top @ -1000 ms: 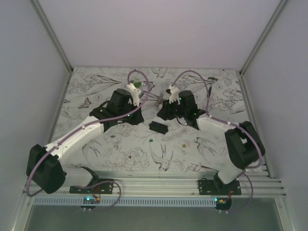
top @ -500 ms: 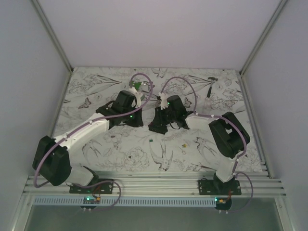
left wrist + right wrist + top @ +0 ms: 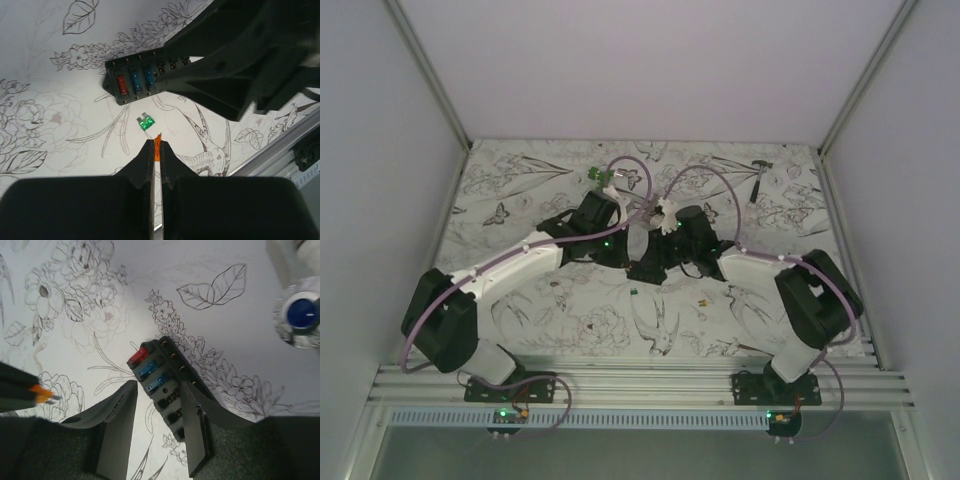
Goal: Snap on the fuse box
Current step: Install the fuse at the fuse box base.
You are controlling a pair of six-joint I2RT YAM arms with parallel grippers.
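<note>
Near the middle of the table (image 3: 520,180), a touch right of centre, sits the fuse box (image 3: 152,371), flat on the flowery cloth. From the top camera it's mostly hidden under the right arm's wrist.

The right gripper (image 3: 158,387) has its fingers apart, one on each long side of the box. It's straddling it rather than pinching it. I can see a gap on the left side, and the right side looks close to touching, but I can't say for sure.

The left gripper (image 3: 156,150) is pinched tight on a little orange fuse (image 3: 158,139), hanging just off the left end of the box. A loose green fuse (image 3: 145,123) lies on the cloth on the near side of the box.

The box already has one red and two blue fuses in one end, and the other slots look empty to me.

So my read is it's mid fuse-loading: the orange one is picked up but not seated. Next I'd guess the right fingers need to clamp the box so it can't skate. Then the left has to line the fuse up over an open slot and push straight down. The right wrist crowds those slots, so clearance looks tight.
</note>
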